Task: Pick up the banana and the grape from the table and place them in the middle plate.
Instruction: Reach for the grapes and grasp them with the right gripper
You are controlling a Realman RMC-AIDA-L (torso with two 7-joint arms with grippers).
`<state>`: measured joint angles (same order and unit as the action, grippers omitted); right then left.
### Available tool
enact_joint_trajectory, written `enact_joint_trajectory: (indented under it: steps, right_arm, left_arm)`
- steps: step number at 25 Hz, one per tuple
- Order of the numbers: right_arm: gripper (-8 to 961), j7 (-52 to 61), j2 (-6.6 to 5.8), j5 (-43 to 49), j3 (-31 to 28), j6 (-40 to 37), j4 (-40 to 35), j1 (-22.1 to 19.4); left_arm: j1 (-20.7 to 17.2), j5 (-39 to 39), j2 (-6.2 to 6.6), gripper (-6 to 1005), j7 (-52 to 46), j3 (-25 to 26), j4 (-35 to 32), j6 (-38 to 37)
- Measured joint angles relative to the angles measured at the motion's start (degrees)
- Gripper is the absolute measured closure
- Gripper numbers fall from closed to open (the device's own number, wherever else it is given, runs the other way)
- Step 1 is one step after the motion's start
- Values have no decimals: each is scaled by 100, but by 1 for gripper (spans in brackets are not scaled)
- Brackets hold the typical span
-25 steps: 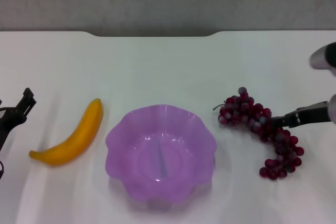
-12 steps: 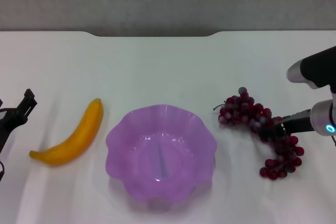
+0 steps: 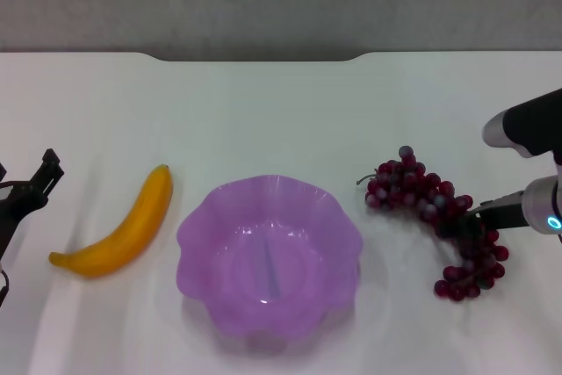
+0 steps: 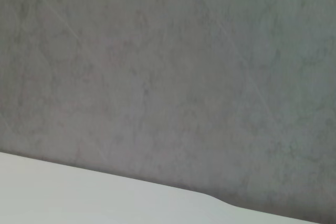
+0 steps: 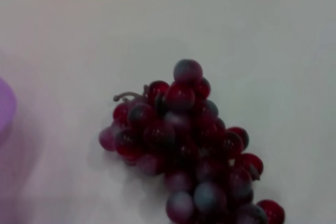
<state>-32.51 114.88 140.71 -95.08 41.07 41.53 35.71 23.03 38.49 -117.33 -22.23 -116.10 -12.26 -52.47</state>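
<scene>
Plate: the middle plate (image 3: 268, 256) is purple w/ a wavy rim. It sits on the table (image 3: 263, 120), near the front edge. Nothing is in it.

Banana: the banana (image 3: 118, 233) lies flat on the table, to the left of the plate, near it but not touching. Its top end leans toward the plate and its low end points away.

Grape: the grape (image 3: 435, 217) lies on the table to the right of the plate, w/ a gap between. The stem end is the end closest to the plate; the bunch curves away & toward the front. In the right wrist view the grape (image 5: 189, 145) fills the middle, and a bit of the plate (image 5: 5, 111) peeks in at one edge.

Right gripper: the right gripper (image 3: 465, 221) is on the grape side of the plate, reaching in from the right. Its dark tip is at the middle of the bunch. Jaws: can't tell if open or closed, the grapes hide them.

Left gripper: the left gripper (image 3: 31, 186) is far out past the banana, away from the plate. Jaws: open. It holds nothing I can see.

Left wrist view: just a grey wall & a strip of the table (image 4: 79, 198).
</scene>
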Motion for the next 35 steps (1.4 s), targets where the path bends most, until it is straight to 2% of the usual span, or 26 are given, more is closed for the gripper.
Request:
enact_joint_trajectory:
  steps: [22, 29, 35]
  right_arm:
    - [91, 23, 34, -191, 1129, -1078, -487, 114]
    - [92, 30, 50, -211, 1255, -1367, -531, 68]
    - [93, 29, 50, -522, 1595, -1656, -770, 104]
  left_arm:
    - [-1, 0, 0, 108, 7, 0, -9, 0]
    - [0, -7, -8, 109, 9, 0, -19, 0]
    - [0, -9, -9, 109, 9, 0, -12, -1]
